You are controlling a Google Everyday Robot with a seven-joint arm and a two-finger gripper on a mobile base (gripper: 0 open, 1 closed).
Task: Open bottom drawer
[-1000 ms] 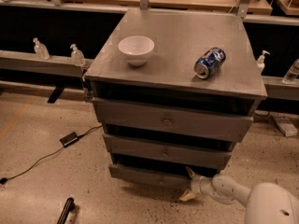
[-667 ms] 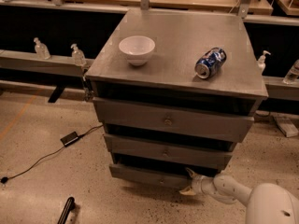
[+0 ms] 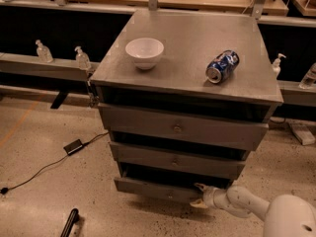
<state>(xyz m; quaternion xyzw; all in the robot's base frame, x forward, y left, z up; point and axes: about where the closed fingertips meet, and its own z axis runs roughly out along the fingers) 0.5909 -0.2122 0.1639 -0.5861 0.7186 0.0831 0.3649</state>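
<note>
**Obs:** Where's your gripper?

**Me:** Gripper (image 3: 195, 195) is low in the camera view, at 5 o'clock from centre. It sits at the right end of the bottom drawer (image 3: 148, 187), with my arm (image 3: 242, 204) reaching in from 4 o'clock.

**Obs:** Claw state?

**Me:** The fingers (image 3: 200, 186) are spread, one high and one low. The drawer front's end corner seems to lie between them. I can't tell whether either pad presses on the wood.

**Obs:** And the drawer itself?

**Me:** It's the lowest and narrowest of the three, at 6 o'clock under the middle drawer (image 3: 173, 161) and the top drawer (image 3: 177, 128). Its knob (image 3: 170, 196) is at 9 o'clock from my gripper, close by and untouched. There's a dark gap above the front. My guess is it's partly out, further than before.

**Obs:** Step in hand?

**Me:** I'd say pulling the drawer out, with the pull already under way.

**Obs:** Next move?

**Me:** Keep drawing straight out toward 6 o'clock, level and square to the front. Pulling from one end may rack the drawer in its runners. The bowl (image 3: 144, 51) and the can (image 3: 222, 66) on top lie clear of the work.
</note>
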